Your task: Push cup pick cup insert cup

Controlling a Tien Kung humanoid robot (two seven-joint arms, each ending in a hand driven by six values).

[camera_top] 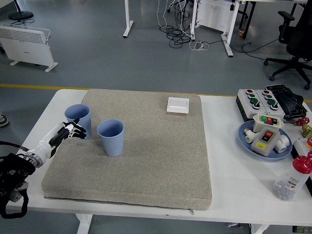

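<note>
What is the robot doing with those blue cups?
The robot's left hand is reaching in from the left, its fingers open, right beside the left cup on the grey mat. It looks like it is pushing or about to take that cup, though it is not gripping it. The other cup stands upright just to the right, a small gap apart. The right arm is out of view.
</note>
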